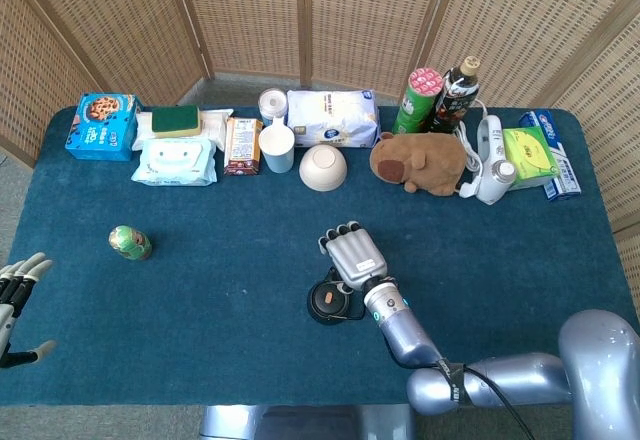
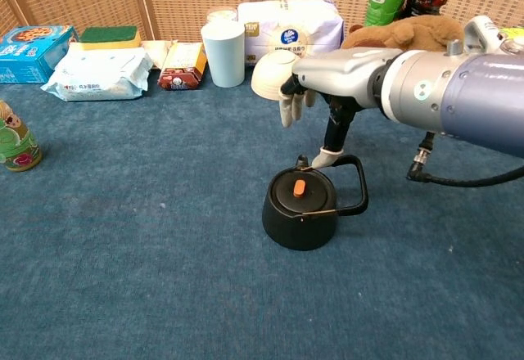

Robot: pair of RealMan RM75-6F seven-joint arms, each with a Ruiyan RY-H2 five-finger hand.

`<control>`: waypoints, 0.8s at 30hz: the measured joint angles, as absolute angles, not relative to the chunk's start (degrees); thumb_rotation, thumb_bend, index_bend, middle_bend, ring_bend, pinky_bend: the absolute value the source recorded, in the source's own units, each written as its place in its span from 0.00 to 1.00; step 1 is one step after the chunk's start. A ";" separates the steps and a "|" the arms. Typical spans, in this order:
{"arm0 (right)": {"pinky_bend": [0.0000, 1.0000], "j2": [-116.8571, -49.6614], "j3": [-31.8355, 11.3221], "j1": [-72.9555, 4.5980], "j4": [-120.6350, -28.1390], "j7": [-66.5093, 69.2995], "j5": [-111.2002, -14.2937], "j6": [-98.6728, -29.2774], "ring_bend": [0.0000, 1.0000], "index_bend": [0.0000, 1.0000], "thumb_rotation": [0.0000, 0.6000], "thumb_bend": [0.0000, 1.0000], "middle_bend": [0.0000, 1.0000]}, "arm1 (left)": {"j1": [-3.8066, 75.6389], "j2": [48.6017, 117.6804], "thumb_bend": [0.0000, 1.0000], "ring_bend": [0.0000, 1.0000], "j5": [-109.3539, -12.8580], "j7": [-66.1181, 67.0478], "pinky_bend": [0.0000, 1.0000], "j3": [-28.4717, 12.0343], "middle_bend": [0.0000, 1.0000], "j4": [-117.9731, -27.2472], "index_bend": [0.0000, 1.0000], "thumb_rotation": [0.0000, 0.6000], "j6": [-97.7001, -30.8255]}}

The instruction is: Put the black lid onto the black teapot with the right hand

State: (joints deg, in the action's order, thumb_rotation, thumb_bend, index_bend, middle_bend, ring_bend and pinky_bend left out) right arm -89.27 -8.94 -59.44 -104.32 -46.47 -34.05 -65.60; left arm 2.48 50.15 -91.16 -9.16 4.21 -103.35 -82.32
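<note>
black teapot (image 2: 300, 213), black lid (image 2: 299, 194) seated, orange knob

Both views are bright and evenly lit by soft, diffuse light. Shadows are faint; a small soft one lies under the teapot (image 2: 300, 213). The right arm (image 2: 442, 98) carries mild highlights without harsh glare. Focus is sharp throughout, with no visible motion blur.
</note>
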 measured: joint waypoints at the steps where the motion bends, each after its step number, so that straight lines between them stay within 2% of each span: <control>1: 0.18 -88.92 -9.04 -59.38 -105.12 -46.48 -34.37 -65.85 0.25 0.34 1.00 0.20 0.31 | 2.52 50.18 0.11 0.00 -91.14 -9.06 0.05 4.21 0.00 -103.36 0.00 1.00 -82.24; 13: 0.18 -83.02 -11.11 -58.12 -111.03 -44.42 -36.19 -67.34 0.25 0.34 1.00 0.20 0.31 | 2.61 50.31 0.11 0.00 -91.23 -8.41 0.05 4.32 0.00 -103.62 0.00 1.00 -82.01; 16: 0.18 -81.71 -10.59 -57.22 -111.00 -43.27 -38.83 -67.43 0.24 0.33 1.00 0.15 0.29 | 2.65 50.30 0.11 0.00 -91.19 -8.51 0.05 4.32 0.00 -103.53 0.00 1.00 -81.95; 20: 0.18 -79.49 -9.35 -55.11 -110.94 -40.35 -44.21 -67.70 0.17 0.28 1.00 0.02 0.22 | 2.66 50.28 0.11 0.00 -91.19 -8.54 0.04 4.29 0.00 -103.54 0.00 1.00 -82.01; 22: 0.16 -78.15 -8.43 -53.52 -110.86 -38.22 -48.18 -68.21 0.13 0.25 0.90 0.00 0.17 | 2.62 50.28 0.11 0.00 -91.28 -8.54 0.05 4.30 0.00 -103.52 0.00 1.00 -82.12; 24: 0.13 -76.74 -7.40 -51.57 -110.65 -35.24 -52.74 -69.02 0.09 0.22 0.71 0.00 0.14 | 2.59 50.29 0.11 0.00 -91.40 -8.54 0.05 4.34 0.00 -103.52 0.00 1.00 -82.20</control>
State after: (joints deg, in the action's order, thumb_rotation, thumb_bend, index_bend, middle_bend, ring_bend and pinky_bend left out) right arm -76.74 -7.40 -51.57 -110.65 -35.24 -52.74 -69.02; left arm 2.59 50.29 -91.40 -8.54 4.34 -103.52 -82.20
